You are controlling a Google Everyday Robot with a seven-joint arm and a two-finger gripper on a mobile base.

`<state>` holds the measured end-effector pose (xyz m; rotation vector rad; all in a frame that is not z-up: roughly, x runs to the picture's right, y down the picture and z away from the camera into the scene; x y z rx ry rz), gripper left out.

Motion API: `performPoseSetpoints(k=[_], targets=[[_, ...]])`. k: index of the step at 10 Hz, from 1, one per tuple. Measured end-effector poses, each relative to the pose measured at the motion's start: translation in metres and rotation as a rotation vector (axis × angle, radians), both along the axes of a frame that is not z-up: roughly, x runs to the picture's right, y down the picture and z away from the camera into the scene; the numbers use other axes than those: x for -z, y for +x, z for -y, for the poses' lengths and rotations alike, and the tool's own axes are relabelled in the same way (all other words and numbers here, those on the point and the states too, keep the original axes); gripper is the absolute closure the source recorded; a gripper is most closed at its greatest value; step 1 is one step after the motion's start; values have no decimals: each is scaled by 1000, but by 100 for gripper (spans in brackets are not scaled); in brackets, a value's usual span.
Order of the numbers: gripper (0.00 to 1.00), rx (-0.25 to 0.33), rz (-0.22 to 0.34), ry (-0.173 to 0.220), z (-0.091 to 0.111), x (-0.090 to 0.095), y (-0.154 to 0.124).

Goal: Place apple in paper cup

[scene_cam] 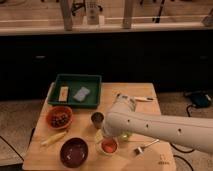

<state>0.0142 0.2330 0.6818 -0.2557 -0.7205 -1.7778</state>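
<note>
The paper cup (101,149) is a small pale cup standing near the table's front edge, right of the maroon bowl. The apple (109,146) shows as a reddish-orange round shape inside the cup's rim. My gripper (108,134) is at the end of the white arm, which comes in from the right. It hangs directly over the cup and the apple and hides the cup's far rim. I cannot tell whether the gripper is touching the apple.
A dark grey metal cup (97,119) stands just behind the paper cup. A maroon bowl (74,152), an orange bowl (59,118) of dark fruit and a yellow object (53,139) lie to the left. A green tray (76,90) is at the back. A utensil (145,146) lies to the right.
</note>
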Motion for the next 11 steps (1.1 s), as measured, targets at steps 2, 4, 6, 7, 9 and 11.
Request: performPoseSetpoints(k=[2, 4, 6, 7, 9, 11], targets=[[20, -4, -1, 0, -1, 1, -2], [20, -13, -5, 0, -1, 2, -3], [20, -21, -6, 3, 0, 3, -5], [20, -25, -5, 7, 1, 4, -7], [20, -35, 0, 15, 4, 7, -10], [20, -38, -2, 16, 4, 7, -9]])
